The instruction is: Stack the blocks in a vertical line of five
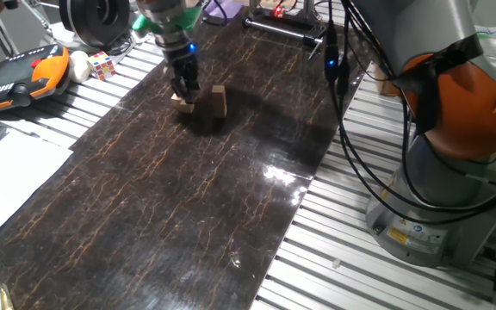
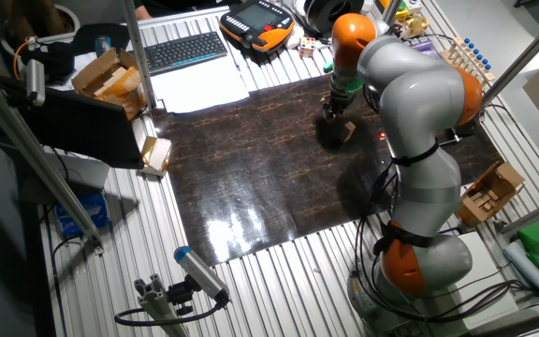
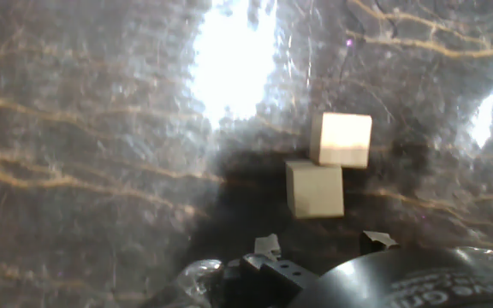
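Note:
Two spots of light-tan wooden blocks show on the dark mat. One block lies under my gripper. Just right of it stands a taller tan piece that looks like two blocks stacked. In the hand view the near block lies just ahead of and in line with the gap between my fingertips, and the brighter one touches its far right corner. The gripper is open, wider than a block, and holds nothing. In the other fixed view the gripper hides most of the blocks. Other blocks are out of view.
The dark marbled mat covers the slatted table. A Rubik's cube and an orange teach pendant lie at the far left edge. Black cables hang beside the robot base. A keyboard and cardboard boxes lie beyond the mat.

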`<state>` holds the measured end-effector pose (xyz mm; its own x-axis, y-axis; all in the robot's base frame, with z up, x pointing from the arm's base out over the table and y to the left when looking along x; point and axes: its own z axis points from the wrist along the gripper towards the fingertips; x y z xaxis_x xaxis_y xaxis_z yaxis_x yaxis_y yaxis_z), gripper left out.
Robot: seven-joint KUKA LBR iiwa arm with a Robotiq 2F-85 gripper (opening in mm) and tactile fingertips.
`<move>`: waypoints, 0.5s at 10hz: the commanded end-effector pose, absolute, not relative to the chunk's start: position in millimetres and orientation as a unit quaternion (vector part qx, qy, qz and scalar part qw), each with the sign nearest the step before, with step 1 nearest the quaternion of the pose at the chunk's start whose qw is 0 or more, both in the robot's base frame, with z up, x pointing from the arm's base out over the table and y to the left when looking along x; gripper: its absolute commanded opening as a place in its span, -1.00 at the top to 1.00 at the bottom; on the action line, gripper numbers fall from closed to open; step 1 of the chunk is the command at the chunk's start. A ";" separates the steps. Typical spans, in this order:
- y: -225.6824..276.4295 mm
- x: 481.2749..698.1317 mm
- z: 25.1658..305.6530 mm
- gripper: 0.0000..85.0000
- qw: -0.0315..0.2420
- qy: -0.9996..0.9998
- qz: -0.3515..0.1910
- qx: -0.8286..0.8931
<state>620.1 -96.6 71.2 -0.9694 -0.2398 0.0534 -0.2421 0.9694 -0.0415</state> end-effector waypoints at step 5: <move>-97.3 627.0 52.3 -0.33 0.004 -0.992 0.016 0.126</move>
<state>627.2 -97.2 51.6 -0.9683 -0.2497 0.0120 -0.2499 0.9678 -0.0294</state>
